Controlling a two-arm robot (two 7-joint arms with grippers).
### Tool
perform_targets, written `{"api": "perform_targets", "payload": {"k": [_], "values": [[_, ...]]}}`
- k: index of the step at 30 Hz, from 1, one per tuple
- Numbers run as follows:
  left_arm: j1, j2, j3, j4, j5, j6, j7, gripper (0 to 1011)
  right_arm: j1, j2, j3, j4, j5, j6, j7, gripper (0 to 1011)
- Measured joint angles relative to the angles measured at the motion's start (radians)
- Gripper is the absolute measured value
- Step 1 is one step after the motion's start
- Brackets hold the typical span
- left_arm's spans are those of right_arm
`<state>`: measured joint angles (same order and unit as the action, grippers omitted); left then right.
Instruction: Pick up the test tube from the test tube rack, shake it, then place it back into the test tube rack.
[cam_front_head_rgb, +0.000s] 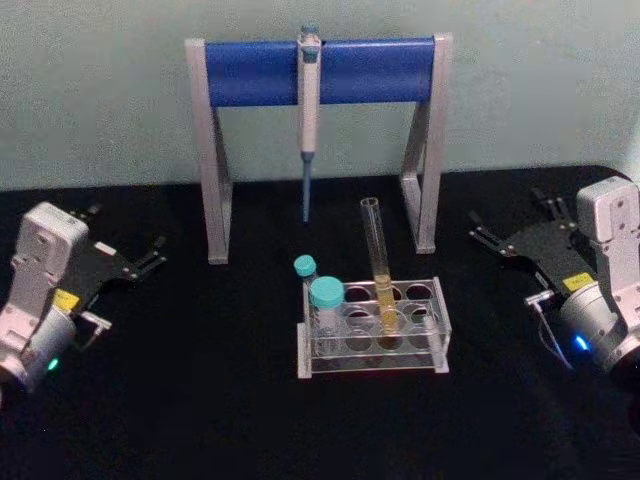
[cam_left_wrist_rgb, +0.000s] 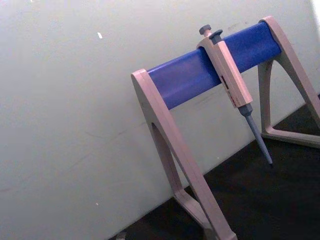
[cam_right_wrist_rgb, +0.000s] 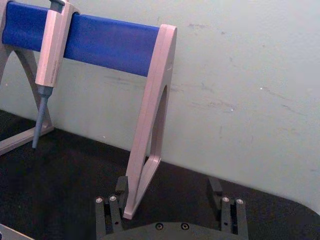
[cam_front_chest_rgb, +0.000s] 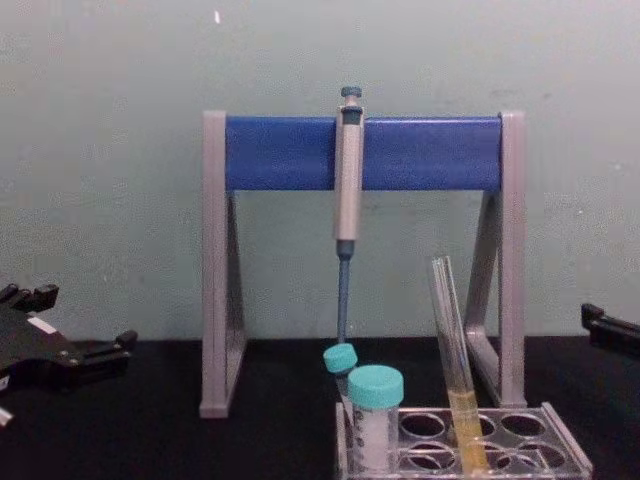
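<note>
I see the long slim clear glass test tube (cam_front_head_rgb: 379, 262) leaning in the low clear plastic rack (cam_front_head_rgb: 375, 330). My left gripper (cam_front_head_rgb: 158, 253) and right gripper (cam_front_head_rgb: 481, 232) wait spread, well apart either side, leaving the approach free.

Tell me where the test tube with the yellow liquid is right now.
In the head view, the test tube stands leaning in a middle hole of the test tube rack at table centre, right of two teal-capped tubes, in front of the pipette stand.

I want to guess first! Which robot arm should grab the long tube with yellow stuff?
Probably the right. The test tube stands right of centre in the test tube rack, nearer the right gripper, with both teal-capped tubes on its left-gripper side.
</note>
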<state>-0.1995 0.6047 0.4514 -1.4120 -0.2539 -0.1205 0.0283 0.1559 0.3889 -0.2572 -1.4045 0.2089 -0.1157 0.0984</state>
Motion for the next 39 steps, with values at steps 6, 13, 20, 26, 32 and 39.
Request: {"api": "perform_targets", "payload": {"k": [6,13,20,26,32,39], "values": [[0.000,0.000,0.000,0.000,0.000,0.000,0.000,1001,0.000,0.000,0.000,0.000,0.000,0.000,0.000,1000],[0.000,0.000,0.000,0.000,0.000,0.000,0.000,1001,0.000,0.000,0.000,0.000,0.000,0.000,0.000,1000],[0.000,0.000,0.000,0.000,0.000,0.000,0.000,1001,0.000,0.000,0.000,0.000,0.000,0.000,0.000,1000],[0.000,0.000,0.000,0.000,0.000,0.000,0.000,1002,0.000,0.000,0.000,0.000,0.000,0.000,0.000,1000],[0.000,0.000,0.000,0.000,0.000,0.000,0.000,1001,0.000,0.000,0.000,0.000,0.000,0.000,0.000,1000],[0.000,0.000,0.000,0.000,0.000,0.000,0.000,1001,0.000,0.000,0.000,0.000,0.000,0.000,0.000,1000]]}}
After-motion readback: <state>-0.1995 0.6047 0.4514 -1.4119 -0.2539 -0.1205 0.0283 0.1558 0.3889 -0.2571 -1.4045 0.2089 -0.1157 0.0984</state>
